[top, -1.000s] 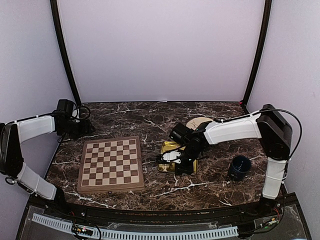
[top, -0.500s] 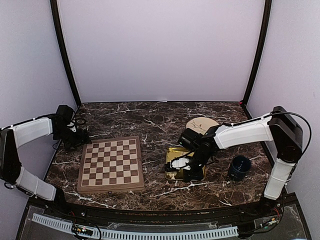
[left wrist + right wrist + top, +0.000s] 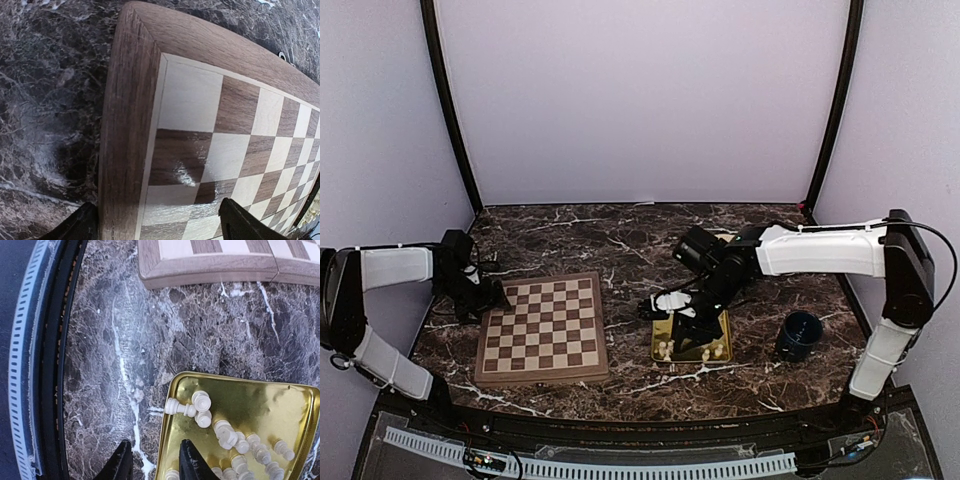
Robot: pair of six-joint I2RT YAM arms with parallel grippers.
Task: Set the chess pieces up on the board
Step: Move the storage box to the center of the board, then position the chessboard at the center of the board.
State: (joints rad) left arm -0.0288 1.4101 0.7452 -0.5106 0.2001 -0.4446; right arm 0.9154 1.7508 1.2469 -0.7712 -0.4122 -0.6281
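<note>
The board (image 3: 542, 328) lies left of centre and carries no pieces; its corner fills the left wrist view (image 3: 200, 125). My left gripper (image 3: 485, 302) (image 3: 157, 227) is open, its fingers astride the board's brown frame at the far left corner. Several cream chess pieces (image 3: 665, 348) (image 3: 202, 410) lie jumbled in the gold tray (image 3: 692, 356) (image 3: 280, 405). Over the tray's near rim stands my right gripper (image 3: 688, 325) (image 3: 156, 462), jaws parted. One finger is inside the tray and the other outside, and nothing is gripped.
A dark blue cup (image 3: 798, 335) stands to the right of the tray. The board's near corner (image 3: 210, 260) shows at the top of the right wrist view. The table's black front edge (image 3: 50, 365) runs close to the tray.
The right gripper pulled the tray nearer and to the right, turning it, then parted its jaws off the rim. The left arm swung in to the board's far left corner and opened wider.
</note>
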